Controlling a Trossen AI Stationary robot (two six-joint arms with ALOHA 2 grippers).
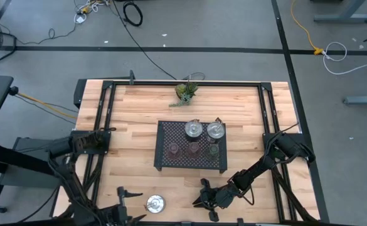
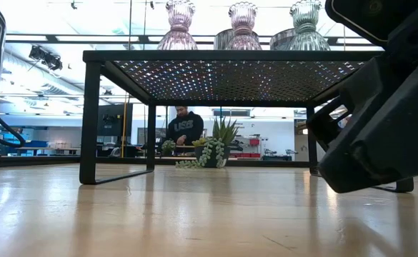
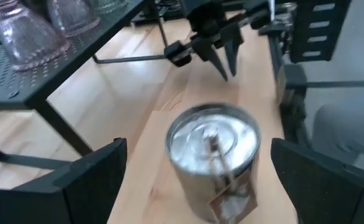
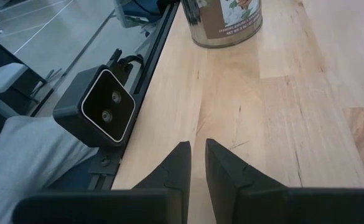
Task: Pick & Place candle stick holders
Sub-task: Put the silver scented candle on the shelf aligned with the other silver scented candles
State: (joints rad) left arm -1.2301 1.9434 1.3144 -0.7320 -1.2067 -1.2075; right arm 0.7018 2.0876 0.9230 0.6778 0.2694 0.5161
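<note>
A shiny silver candle stick holder (image 1: pixel 155 203) stands upright on its base on the wooden table near the front edge; it has a paper label on its side (image 3: pixel 231 199). My left gripper (image 1: pixel 136 204) is open, one finger on each side of the holder (image 3: pixel 213 149) with a gap to each. My right gripper (image 1: pixel 202 199) rests shut low over the table to the holder's right, pointing at it (image 3: pixel 218 53). On the black mesh rack (image 1: pixel 164 157) stand two silver holders (image 1: pixel 203 129), two brownish-red ones (image 1: pixel 183 149) and an olive-green one (image 1: pixel 214 150).
A potted green plant stands at the table's far edge. The rack stands on thin legs (image 2: pixel 88 121) with free room beneath. A small camera (image 4: pixel 98 106) sits at the table's front edge near my right gripper. Black rails (image 1: pixel 105 107) frame the table.
</note>
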